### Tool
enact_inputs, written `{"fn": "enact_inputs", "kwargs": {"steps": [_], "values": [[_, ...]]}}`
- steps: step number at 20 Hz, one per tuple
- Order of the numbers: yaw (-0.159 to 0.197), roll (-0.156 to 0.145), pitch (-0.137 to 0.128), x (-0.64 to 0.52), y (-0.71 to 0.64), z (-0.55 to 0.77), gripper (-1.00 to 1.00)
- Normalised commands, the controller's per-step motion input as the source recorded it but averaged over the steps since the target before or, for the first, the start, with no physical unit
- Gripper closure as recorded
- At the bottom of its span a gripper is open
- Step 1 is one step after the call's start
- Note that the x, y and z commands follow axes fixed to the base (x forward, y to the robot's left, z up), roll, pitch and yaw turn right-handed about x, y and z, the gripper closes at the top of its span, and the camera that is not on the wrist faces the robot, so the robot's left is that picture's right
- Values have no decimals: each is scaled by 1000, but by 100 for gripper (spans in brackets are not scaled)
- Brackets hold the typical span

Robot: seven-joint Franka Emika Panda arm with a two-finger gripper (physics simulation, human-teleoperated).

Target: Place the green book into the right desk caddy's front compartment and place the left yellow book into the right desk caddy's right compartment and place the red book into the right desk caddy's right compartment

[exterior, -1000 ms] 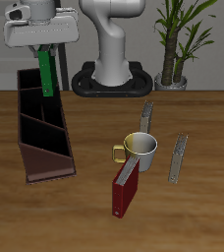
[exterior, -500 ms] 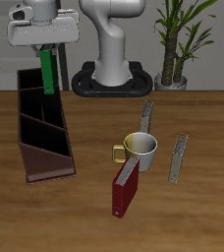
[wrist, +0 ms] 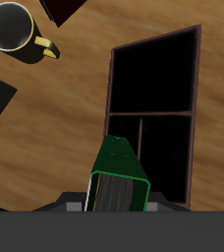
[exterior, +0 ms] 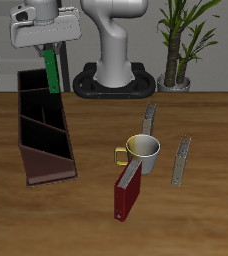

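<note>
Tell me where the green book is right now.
The green book hangs upright in the gripper, above the back end of the right desk caddy.

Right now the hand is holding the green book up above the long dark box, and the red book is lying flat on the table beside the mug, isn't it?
Not quite. The exterior view shows the red book standing upright beside the mug, not lying flat. The rest is right: the hand holds the green book above the long dark box.
</note>
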Motion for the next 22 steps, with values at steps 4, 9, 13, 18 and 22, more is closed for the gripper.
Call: {"fn": "enact_inputs", "kwargs": {"steps": [4,9,13,18,22], "values": [[93,-20,10,104,-55,131,100],[24,-26,16,140,-43,19,100],[26,2,17,164,-36,-21,100],[-1,15,24,194,-32,-75,100],[-26,31,23,147,-41,-88,100]]}}
